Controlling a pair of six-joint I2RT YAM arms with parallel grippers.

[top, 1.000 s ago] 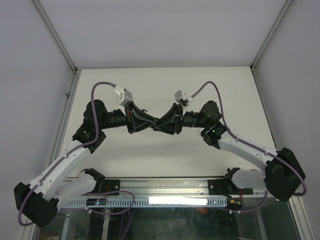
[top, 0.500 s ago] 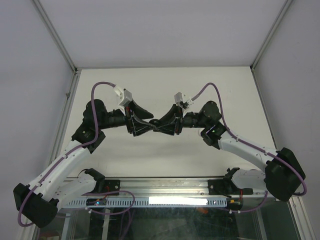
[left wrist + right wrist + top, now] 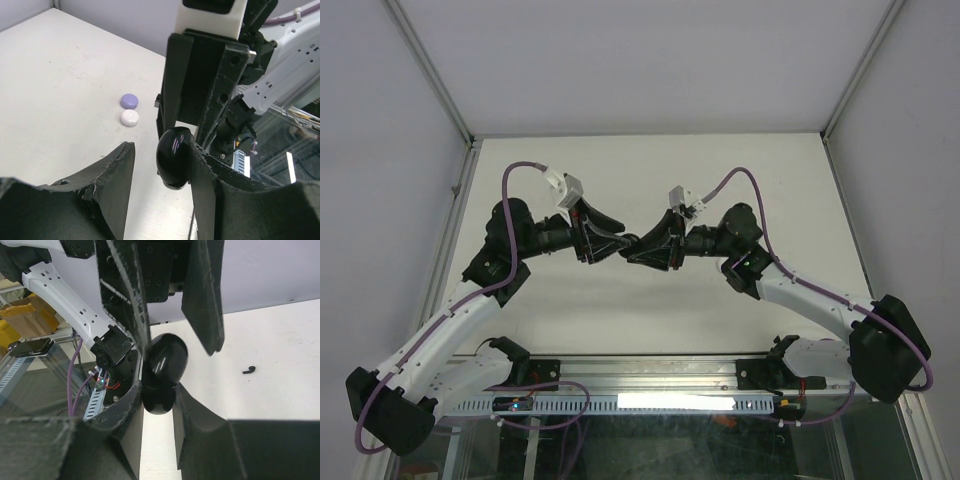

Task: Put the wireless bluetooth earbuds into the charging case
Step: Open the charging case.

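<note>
The glossy black charging case (image 3: 162, 372) hangs above the table, and my right gripper (image 3: 159, 390) is shut on its lower half. Its upper half tilts to one side. My left gripper (image 3: 160, 147) faces it from the other side with its jaws open. One left finger (image 3: 207, 185) touches the case (image 3: 174, 157), and the other finger (image 3: 112, 185) stands clear of it. One tiny black earbud (image 3: 249, 370) lies on the table beyond the case. In the top view both grippers, left (image 3: 623, 243) and right (image 3: 638, 250), meet at mid-table and hide the case.
A purple puck (image 3: 129, 101) and a white puck (image 3: 129, 117) lie side by side on the white table (image 3: 650, 170). Metal frame rails (image 3: 450, 230) run along the table's sides, and the arm bases stand on the near rail (image 3: 650, 375).
My left gripper was shut at the case one second ago and now stands open beside it, its wrist shifted slightly. The right gripper has kept its hold without moving.
</note>
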